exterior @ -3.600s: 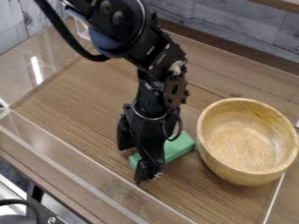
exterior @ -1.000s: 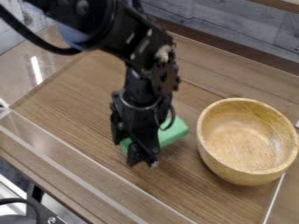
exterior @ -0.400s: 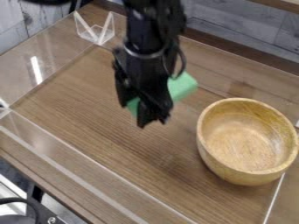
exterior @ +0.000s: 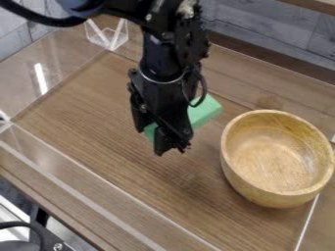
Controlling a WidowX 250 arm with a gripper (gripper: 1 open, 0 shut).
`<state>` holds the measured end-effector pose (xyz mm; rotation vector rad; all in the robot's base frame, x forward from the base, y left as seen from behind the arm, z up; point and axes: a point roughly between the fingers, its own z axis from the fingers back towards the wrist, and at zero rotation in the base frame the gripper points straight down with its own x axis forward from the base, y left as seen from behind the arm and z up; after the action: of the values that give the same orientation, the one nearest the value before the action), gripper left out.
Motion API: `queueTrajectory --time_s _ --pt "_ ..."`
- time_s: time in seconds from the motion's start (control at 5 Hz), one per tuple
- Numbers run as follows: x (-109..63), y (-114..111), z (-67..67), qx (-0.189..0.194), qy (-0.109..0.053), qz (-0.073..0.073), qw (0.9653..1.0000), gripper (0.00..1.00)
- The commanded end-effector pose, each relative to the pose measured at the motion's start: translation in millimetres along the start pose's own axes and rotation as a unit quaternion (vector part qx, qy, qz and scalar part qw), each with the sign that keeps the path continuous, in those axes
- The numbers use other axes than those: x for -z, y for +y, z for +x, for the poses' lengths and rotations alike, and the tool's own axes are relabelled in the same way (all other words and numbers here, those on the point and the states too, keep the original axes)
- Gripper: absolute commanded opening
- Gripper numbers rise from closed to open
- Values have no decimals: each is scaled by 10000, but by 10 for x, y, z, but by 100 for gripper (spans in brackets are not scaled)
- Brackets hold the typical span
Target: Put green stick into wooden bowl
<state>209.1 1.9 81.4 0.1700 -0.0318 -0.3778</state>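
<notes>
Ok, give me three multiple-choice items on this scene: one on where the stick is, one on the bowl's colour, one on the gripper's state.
1. Where is the green stick?
A. Inside the bowl
B. In the gripper, above the table, left of the bowl in the picture
C. Lying flat on the table behind the bowl

2. What colour is the bowl?
A. Light tan wood
B. Dark blue
C. White

3. What is the gripper doing?
A. Open, with nothing in it
B. Shut on the bowl's rim
C. Shut on the stick

Answers:
1. B: the stick sticks out from the black fingers, off the table, and the bowl's hollow is bare.
2. A: the grain and pale tan show all over it.
3. C: the fingers are closed around the green block, which hangs clear of the table.
</notes>
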Motion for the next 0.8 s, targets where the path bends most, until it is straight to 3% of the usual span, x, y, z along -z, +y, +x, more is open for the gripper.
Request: queueTrajectory --time_s 0.0,0.6 --pt "7 23 14 -70 -60 -1 10000 0" --pt "97 -12 -27 -74 8 -124 9999 0"
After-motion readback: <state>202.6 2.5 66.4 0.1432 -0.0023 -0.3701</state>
